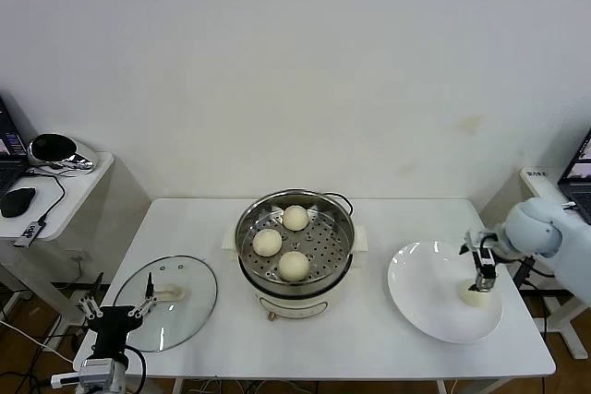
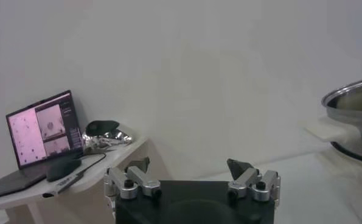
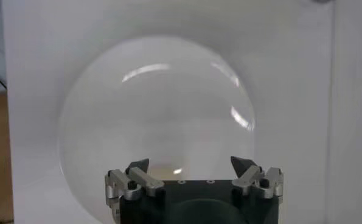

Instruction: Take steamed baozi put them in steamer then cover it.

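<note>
Three baozi (image 1: 281,242) in steamer (image 1: 342,256); fourth on right plate (image 1: 416,297). Right gripper (image 1: 484,273) above it, fingers apart. Left gripper (image 1: 115,311) near lid (image 1: 185,306), fingers apart.

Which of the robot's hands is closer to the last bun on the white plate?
The right. Its right hand hangs open directly over the bun on the plate. The left hand waits open across the table, at the near edge of the glass lid.

The right arm (image 1: 545,232) is smooth, rounded and pale grey-white. Each gripper, left gripper (image 2: 193,171) and right gripper (image 3: 193,168), has a black block body, silver metal knuckles with dark screws, and black pointed fingertips.
</note>
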Motion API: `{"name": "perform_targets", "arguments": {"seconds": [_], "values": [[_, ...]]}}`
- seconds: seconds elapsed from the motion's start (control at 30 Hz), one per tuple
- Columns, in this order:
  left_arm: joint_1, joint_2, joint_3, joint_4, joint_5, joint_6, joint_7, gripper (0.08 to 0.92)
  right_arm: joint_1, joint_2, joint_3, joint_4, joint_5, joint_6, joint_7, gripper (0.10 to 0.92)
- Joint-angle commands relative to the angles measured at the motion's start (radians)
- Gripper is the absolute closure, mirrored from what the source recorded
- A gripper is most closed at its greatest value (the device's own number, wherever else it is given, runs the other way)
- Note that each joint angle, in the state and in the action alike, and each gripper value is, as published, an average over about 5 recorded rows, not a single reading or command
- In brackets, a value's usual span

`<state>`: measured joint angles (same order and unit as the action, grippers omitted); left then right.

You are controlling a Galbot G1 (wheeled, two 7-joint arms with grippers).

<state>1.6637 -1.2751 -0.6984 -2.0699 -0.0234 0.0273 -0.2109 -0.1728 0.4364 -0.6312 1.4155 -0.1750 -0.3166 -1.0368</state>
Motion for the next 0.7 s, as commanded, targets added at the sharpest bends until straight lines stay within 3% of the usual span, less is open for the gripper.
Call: {"name": "perform_targets", "arguments": {"seconds": [0.03, 0.7], "values": [[0.001, 0.000, -0.002, 0.000, 0.001, -0.001, 0.000, 0.177, -0.171, 0.044, 0.154, -0.139, -0.111, 0.031, -0.002, 0.203], [0.012, -0.008, -0.006, -0.019, 0.009, -0.002, 0.006, 0.177, -0.187, 0.113, 0.159, -0.193, -0.137, 0.047, 0.006, 0.265]]}}
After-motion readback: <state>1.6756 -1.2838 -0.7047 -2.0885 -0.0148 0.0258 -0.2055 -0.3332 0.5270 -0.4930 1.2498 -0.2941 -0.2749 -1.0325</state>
